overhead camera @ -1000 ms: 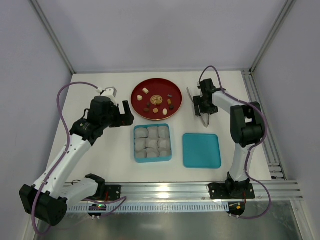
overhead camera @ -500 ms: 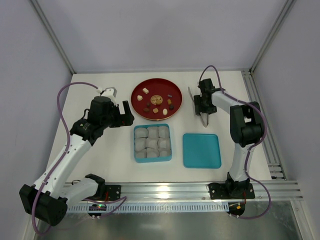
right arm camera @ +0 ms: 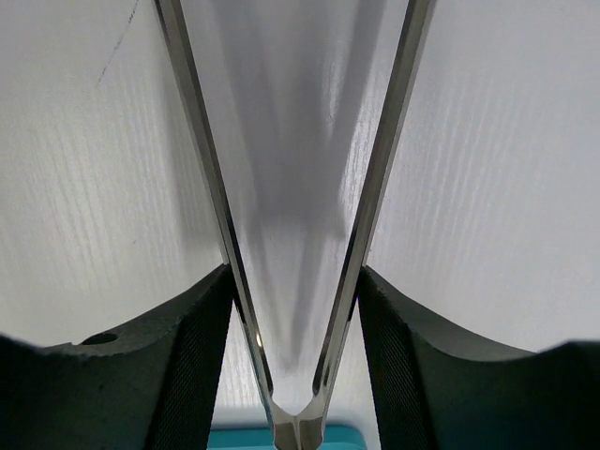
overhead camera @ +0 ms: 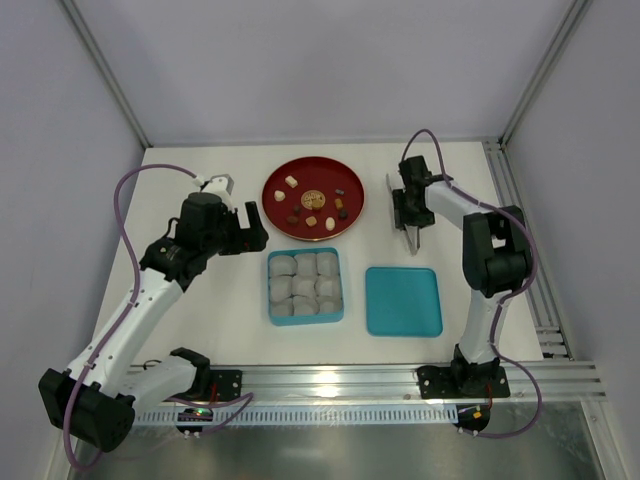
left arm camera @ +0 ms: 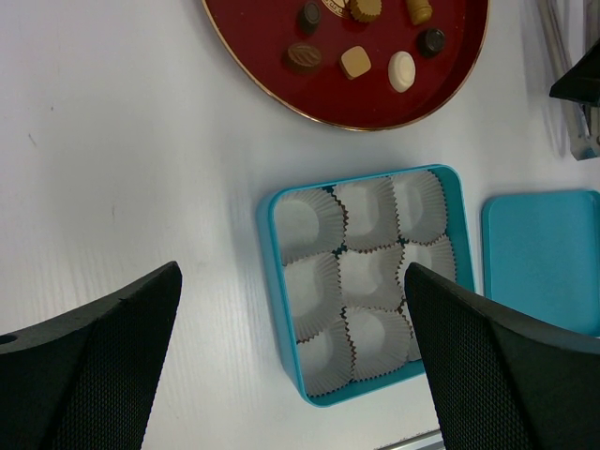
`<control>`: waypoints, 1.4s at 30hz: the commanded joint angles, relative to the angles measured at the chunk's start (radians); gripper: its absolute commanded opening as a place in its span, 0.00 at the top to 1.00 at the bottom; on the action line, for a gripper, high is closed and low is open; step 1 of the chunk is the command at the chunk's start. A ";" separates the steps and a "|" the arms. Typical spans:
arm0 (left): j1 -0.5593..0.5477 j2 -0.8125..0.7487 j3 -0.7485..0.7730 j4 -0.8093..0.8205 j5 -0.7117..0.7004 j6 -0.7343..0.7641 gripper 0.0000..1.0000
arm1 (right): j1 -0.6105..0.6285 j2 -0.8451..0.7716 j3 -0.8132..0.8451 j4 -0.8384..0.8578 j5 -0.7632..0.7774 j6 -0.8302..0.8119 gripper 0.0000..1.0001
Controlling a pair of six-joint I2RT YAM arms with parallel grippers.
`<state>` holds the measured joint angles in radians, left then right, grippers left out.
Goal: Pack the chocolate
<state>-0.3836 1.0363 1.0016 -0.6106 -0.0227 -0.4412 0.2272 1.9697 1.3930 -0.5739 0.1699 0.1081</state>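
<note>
Chocolate (left arm camera: 355, 62) on the red plate (left arm camera: 375, 105) is partly cropped at top.

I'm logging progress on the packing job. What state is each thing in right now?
Box: open, lid off.
Paper cups: all nine empty.
Lid: lying flat beside the box.
Chocolates: on the red plate, none packed.
Tongs: held, arms apart.
Left gripper: open, empty.
Right gripper: shut on the tongs.
</note>
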 commanded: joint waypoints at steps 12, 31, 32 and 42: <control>0.008 -0.012 0.002 0.032 -0.006 -0.002 0.00 | 0.024 -0.175 0.084 -0.136 0.072 0.024 0.44; 0.009 -0.012 0.002 0.031 -0.010 -0.002 0.00 | 0.069 -0.259 0.164 -0.270 0.118 0.067 0.44; 0.009 -0.012 0.003 0.031 -0.010 -0.002 0.00 | 0.070 -0.264 0.166 -0.274 0.118 0.067 0.44; 0.009 -0.010 0.003 0.031 -0.005 -0.002 0.00 | 0.083 -0.305 0.199 -0.319 0.128 0.076 0.48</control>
<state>-0.3790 1.0363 1.0016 -0.6106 -0.0257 -0.4412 0.2955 1.7245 1.5398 -0.8696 0.2760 0.1722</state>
